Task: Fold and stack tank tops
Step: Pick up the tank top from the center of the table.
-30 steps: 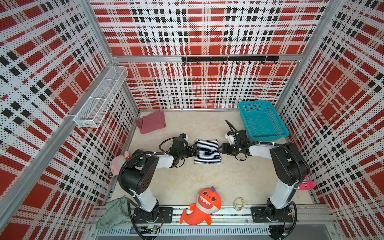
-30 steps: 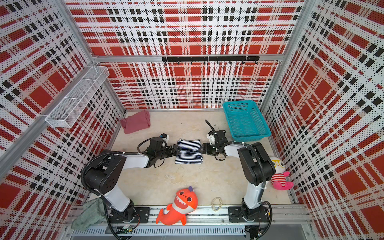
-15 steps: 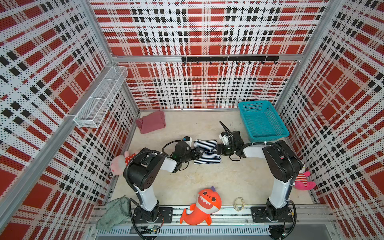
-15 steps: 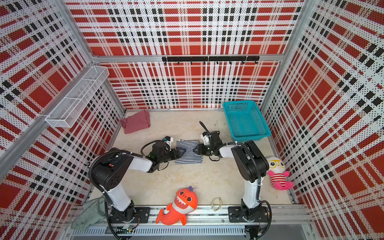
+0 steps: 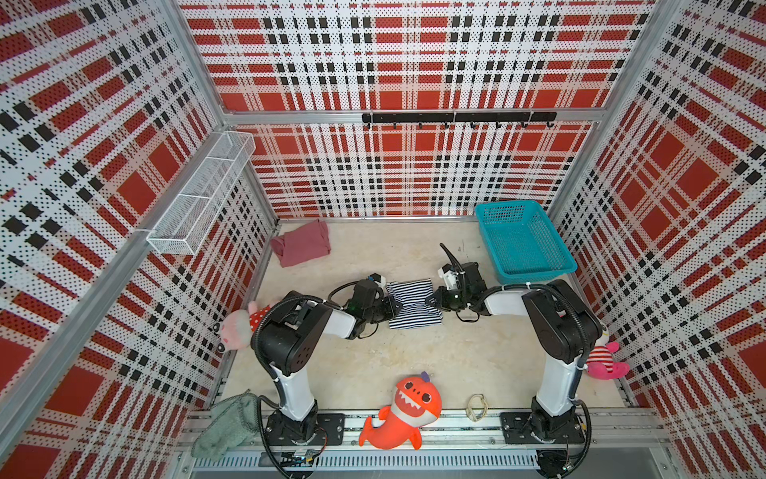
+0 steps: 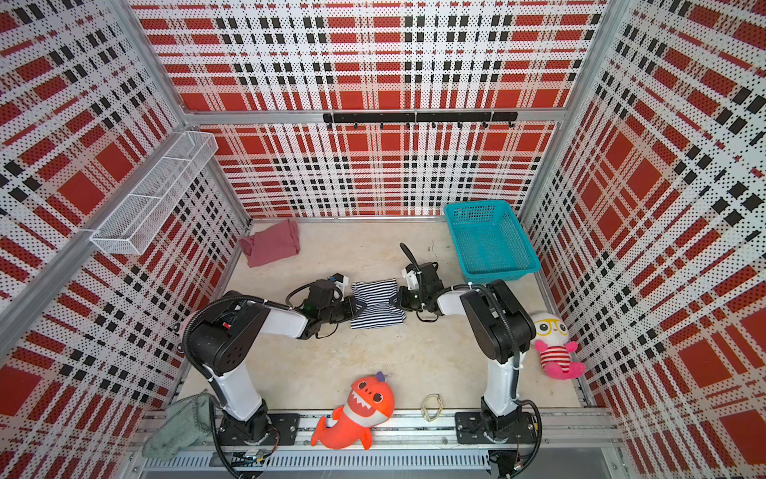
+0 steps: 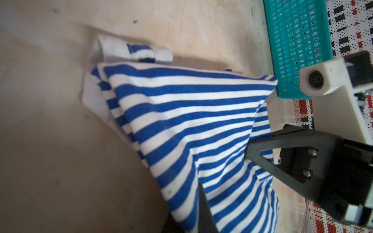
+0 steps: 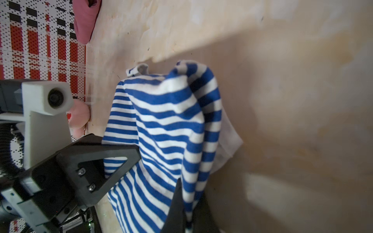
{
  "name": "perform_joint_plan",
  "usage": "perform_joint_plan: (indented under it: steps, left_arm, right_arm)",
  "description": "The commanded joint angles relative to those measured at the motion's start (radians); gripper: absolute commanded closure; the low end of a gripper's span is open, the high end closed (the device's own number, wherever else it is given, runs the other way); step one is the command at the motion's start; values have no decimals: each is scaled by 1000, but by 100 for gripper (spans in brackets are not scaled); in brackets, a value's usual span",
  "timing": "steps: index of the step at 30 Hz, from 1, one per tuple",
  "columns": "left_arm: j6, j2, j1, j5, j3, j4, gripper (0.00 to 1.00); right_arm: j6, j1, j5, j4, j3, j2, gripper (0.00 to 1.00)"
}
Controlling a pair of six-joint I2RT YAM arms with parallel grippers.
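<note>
Inside the red plaid walls you have a pale beige tabletop [image 5: 414, 365], mostly bare in the middle. The striped tank top [image 5: 414, 305] lies there as a compact folded bundle between the two arms. The left gripper [image 5: 393, 307] is clamped on one side edge and the right gripper [image 5: 433, 300] on the opposite one. Both wrist views show the cloth pinched between closed jaws and tenting up toward them. Holding it by opposite edges like this looks meant to keep the layers together so the bundle can be lifted as one piece. The maroon tank top [image 5: 302, 246] sits loosely folded in the far corner on the left arm's side, well apart, and it looks like the place to stack. The path between them is open floor. Watch the teal basket [image 5: 507, 204] just beside the right wrist, and the walls close around the maroon top, which leave little margin there. A white inner layer sticks out at the bundle's edge and may slip loose. The shark toy [image 5: 408, 408] stays well clear by the near rail.
</note>
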State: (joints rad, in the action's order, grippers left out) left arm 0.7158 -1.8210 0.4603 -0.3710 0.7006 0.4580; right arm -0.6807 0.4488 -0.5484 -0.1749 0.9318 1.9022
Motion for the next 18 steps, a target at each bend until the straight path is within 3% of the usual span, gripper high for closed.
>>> perform_joint_plan:
  steps: [1,2,4,6,9,12,18]
  left_arm:
    - [-86,5,-25,1,120,-132,100]
    - [-121,-2,-32,14,163,-187,100]
    - [-182,-34,-57,26,263,-273,100]
    - [-243,-77,-84,32,365,-353,100]
    - [-332,-152,-124,65,535,-475,100]
    - [-372,-213,-163,80,644,-491,100]
    - [-516,-402,-205,161,988,-733,100]
  right_arm:
    - [-29,7,-13,-100,11,-11,100]
    - [-39,6,-7,-119,14,-8,97]
    - [-62,2,-1,-172,19,-6,63]
    - [-79,-11,-11,-195,26,-16,43]
    - [-74,-36,-11,-185,27,-58,39]
    - [-63,-67,-5,-165,-8,-120,38]
    - [17,-102,28,-35,-93,-247,38]
